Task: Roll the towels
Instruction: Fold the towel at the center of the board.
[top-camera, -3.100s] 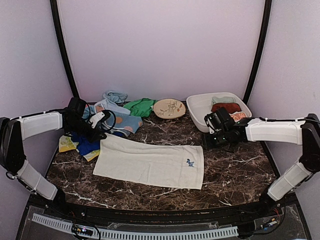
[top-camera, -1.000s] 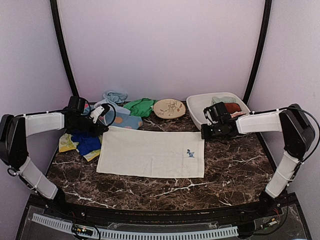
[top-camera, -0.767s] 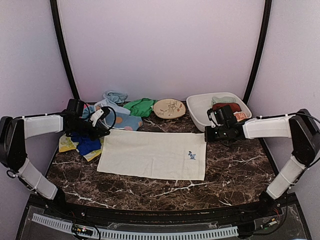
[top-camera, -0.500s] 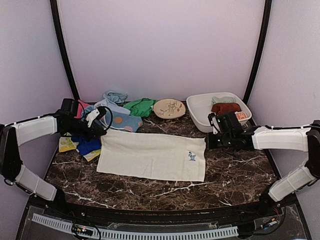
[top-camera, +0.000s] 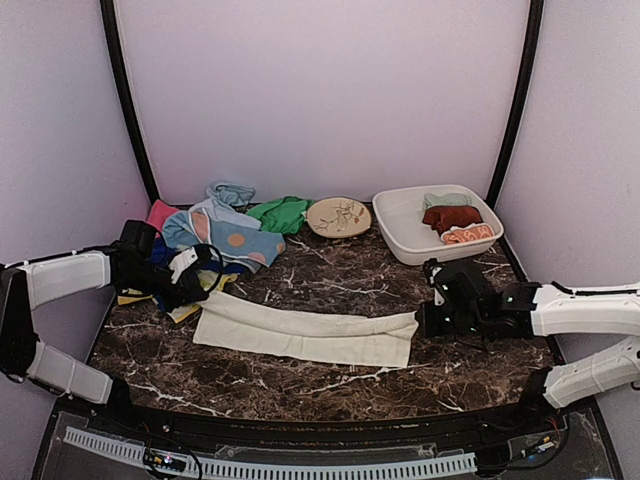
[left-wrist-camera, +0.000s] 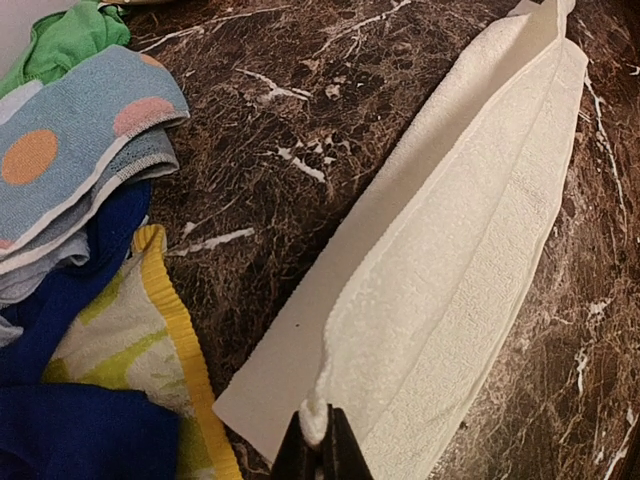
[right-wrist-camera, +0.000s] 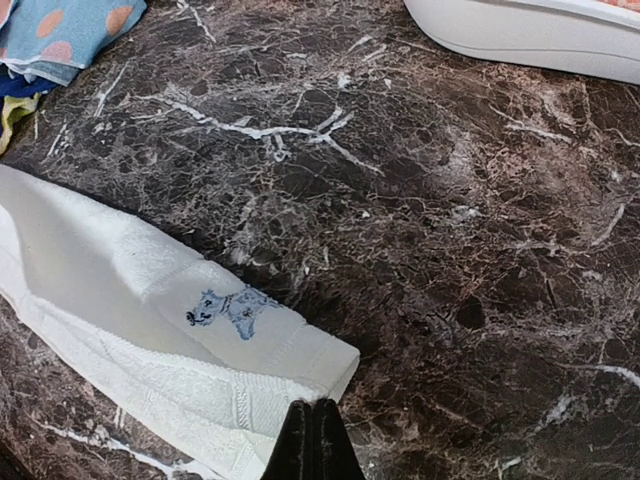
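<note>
A white towel (top-camera: 305, 335) lies across the marble table, folded lengthwise into a long strip. My left gripper (top-camera: 200, 292) is shut on the folded upper layer at its left end; the left wrist view shows a pinch of white towel (left-wrist-camera: 470, 260) between the left gripper's (left-wrist-camera: 320, 440) fingers. My right gripper (top-camera: 420, 322) is shut at the strip's right end. In the right wrist view the right gripper (right-wrist-camera: 312, 425) meets the white towel's (right-wrist-camera: 120, 290) folded corner, near a small blue embroidered dog (right-wrist-camera: 225, 308).
A heap of towels sits at the back left: light blue with orange dots (top-camera: 235, 240), green (top-camera: 280, 212), yellow (left-wrist-camera: 130, 340), blue (left-wrist-camera: 80, 430). A cream patterned plate (top-camera: 338, 216) stands at the back. A white tub (top-camera: 400, 240) holds a dark red towel (top-camera: 450, 215).
Both grippers have drawn the white towel's far edge toward the near side, folding the flat towel in half lengthwise. Both arms now sit closer to the table's front.
</note>
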